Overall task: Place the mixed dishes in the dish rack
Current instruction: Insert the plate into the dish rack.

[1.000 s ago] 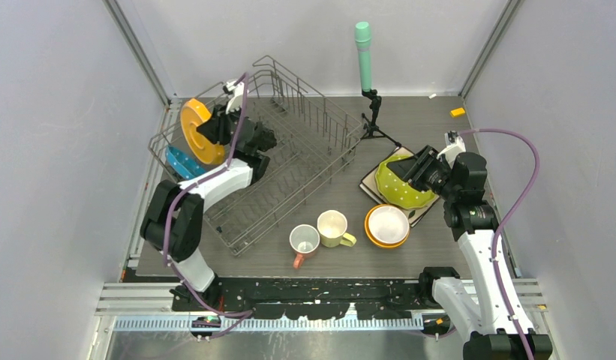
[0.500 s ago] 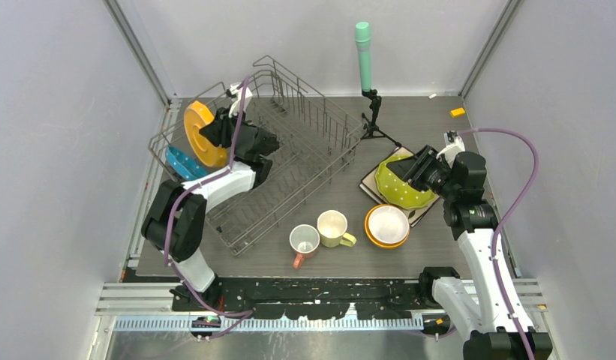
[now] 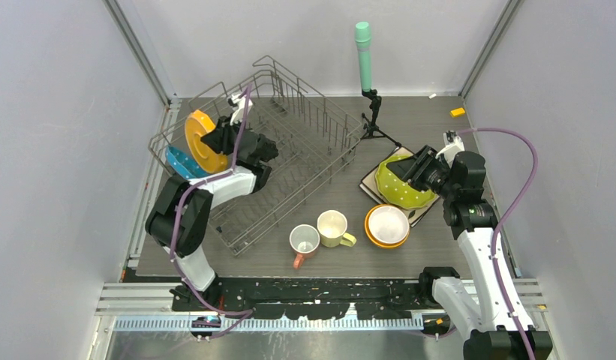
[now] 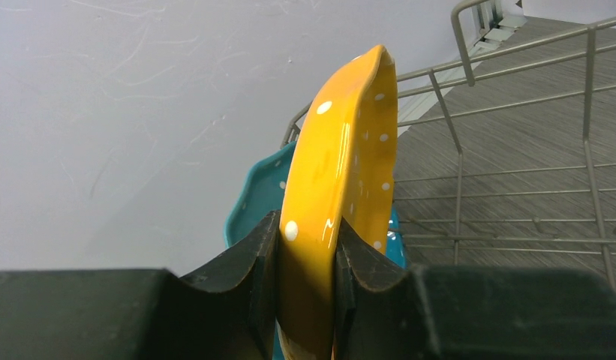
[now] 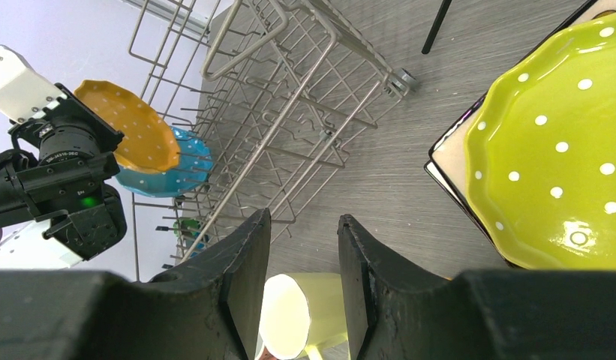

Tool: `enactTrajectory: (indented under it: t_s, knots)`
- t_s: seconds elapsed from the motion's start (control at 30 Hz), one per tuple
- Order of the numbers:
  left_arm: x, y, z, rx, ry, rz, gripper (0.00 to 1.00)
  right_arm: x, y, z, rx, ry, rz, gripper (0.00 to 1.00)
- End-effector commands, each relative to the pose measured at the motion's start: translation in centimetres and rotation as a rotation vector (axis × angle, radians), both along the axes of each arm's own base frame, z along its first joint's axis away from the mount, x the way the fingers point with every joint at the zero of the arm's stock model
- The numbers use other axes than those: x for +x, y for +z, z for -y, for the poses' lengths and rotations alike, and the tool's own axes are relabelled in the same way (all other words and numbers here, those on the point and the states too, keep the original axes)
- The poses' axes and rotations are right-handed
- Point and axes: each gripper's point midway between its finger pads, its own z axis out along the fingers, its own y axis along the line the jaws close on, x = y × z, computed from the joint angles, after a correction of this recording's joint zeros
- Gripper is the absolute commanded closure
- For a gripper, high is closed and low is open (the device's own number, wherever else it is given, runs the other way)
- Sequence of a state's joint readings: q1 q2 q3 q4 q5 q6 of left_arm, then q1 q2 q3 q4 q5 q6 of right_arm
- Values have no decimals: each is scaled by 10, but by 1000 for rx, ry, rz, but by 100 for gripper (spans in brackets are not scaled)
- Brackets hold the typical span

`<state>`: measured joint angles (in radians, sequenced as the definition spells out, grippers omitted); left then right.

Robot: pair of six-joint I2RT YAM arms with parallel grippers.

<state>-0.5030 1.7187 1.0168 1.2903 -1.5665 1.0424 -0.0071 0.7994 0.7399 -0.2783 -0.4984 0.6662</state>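
While the left claw [image 4: 306, 229] clamps the rim of the orange plate [image 4: 342, 142], that plate stands on edge, roughly parallel to the blue plate [image 4: 252, 199] just behind it, over the dish rack [image 3: 304, 142] end at upper left of the overhead view. Right claw [image 5: 303, 225]: parted, empty.

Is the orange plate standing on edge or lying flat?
On edge: the left gripper pinches the orange plate by its rim, upright beside the blue plate. Whether it touches the dish rack, cannot tell.

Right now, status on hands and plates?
Left hand shut on orange plate, edge-up over dish rack. Right hand open, empty, by yellow-green plate. Blue plate racked close beside it.
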Motion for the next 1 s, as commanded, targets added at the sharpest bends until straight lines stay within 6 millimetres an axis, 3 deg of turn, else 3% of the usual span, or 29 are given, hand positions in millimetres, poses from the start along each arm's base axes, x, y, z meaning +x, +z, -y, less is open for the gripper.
enactTrajectory:
  t_s: [0.0,0.63,0.7,0.8,0.9,0.97]
  knots:
    - [-16,-8,-2,-161,109,124,100,3,2,-1,-14,9,26,57]
    - [-13,-40,7,-120,89,71,96,6,-6,-2,-15,16,10,57]
    - [-13,-43,9,-116,83,65,92,5,-6,-2,-15,16,10,57]
    - [-13,-47,12,-111,81,53,78,4,-6,-2,-15,16,10,57]
    - [-15,-44,12,-115,80,58,81,3,-6,-1,-17,12,9,57]
    - [-14,-42,12,-119,79,63,68,3,-7,-1,-17,10,9,57]
